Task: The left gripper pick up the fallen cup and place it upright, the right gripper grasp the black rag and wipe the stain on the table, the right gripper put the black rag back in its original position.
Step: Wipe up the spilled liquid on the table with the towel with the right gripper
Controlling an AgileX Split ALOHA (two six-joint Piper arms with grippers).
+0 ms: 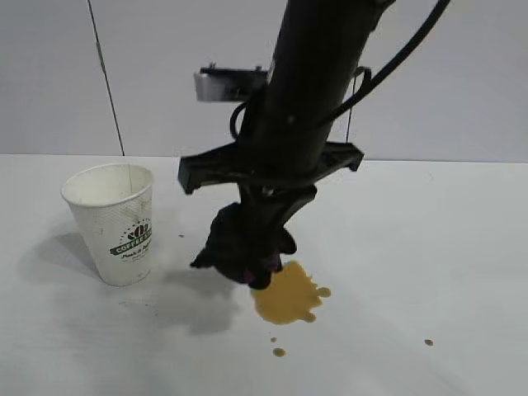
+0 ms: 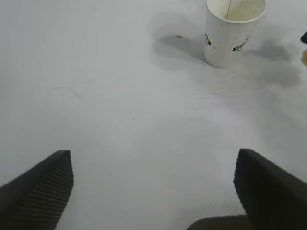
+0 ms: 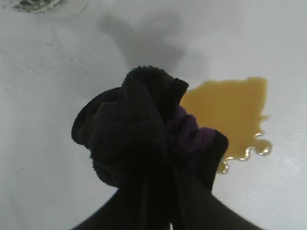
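Right gripper [image 1: 252, 247] is hanging over the middle of the counter [image 1: 429, 247], clamped on the black rag [image 1: 239, 247], which is bunching around the fingers and dangling just at the near-left edge of the stain [image 1: 289, 295]. Whether the rag is touching the liquid yet is hard to tell; the right wrist view is showing it overlapping the stain's edge. Left gripper [image 2: 153, 191] is sitting parked well off to the side, high over bare counter, fingers spread wide apart, holding nothing.

Step in hand, as a judgement: cup part is looking done, rag is grasped, wiping is just starting or about to start, since the stain is looking whole. Next move is calling for pressing the rag down flat and sweeping across the blotch toward its far lobes, then catching the stray droplets nearby.

Largest to smallest: counter is wide, flat, matte white. Right arm is a thick black cylinder with a cable and a small grey plate. Cup [image 1: 115, 223] is standing upright at the left, well apart from the stain, white dimpled paper, green banner logo, tapering down. Rag is soft, dark, folded and lumpy. Stain is amber-brown, glossy, with lobed edges.
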